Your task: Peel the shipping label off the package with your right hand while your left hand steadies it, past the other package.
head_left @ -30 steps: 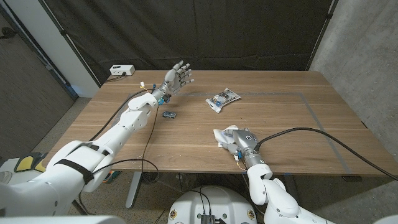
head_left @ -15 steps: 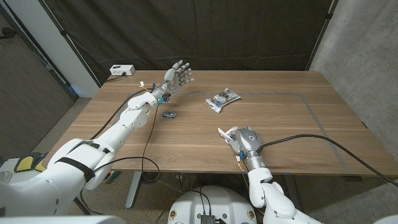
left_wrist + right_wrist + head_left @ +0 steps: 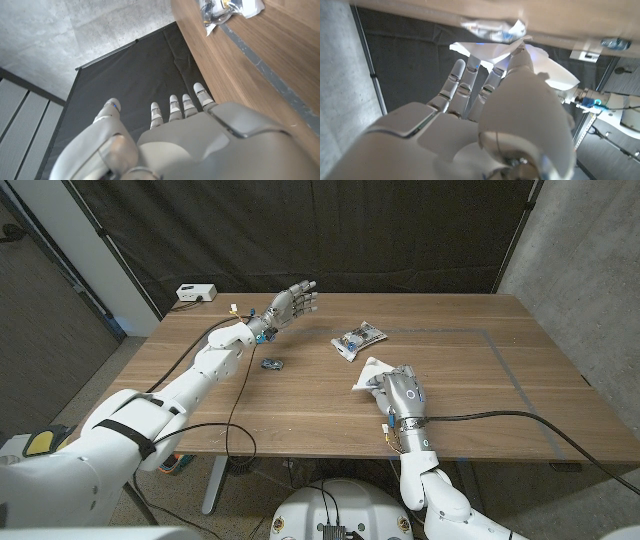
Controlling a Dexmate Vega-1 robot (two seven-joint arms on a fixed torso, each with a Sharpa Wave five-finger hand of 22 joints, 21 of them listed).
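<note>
A clear plastic package [image 3: 358,338] with blue contents lies on the wooden table [image 3: 470,395] at the middle back; it also shows as the package [image 3: 227,7] and the package [image 3: 492,29]. My right hand [image 3: 401,391] hovers just in front of it, pinching a white shipping label [image 3: 371,370] between thumb and fingers. The label [image 3: 530,60] sticks out beyond the fingertips toward the package. My left hand [image 3: 294,301] is raised over the table's back left, open, fingers spread, holding nothing, well apart from the package.
A small dark blue object [image 3: 272,364] lies left of centre, between the two arms. A white box [image 3: 195,293] sits on the back left corner. A grey tape line [image 3: 503,358] marks a rectangle on the right half. Cables trail from both wrists.
My right hand has moved from the front edge away toward the package, carrying the white label. My left hand has shifted slightly right and turned its fingers more to the right.
</note>
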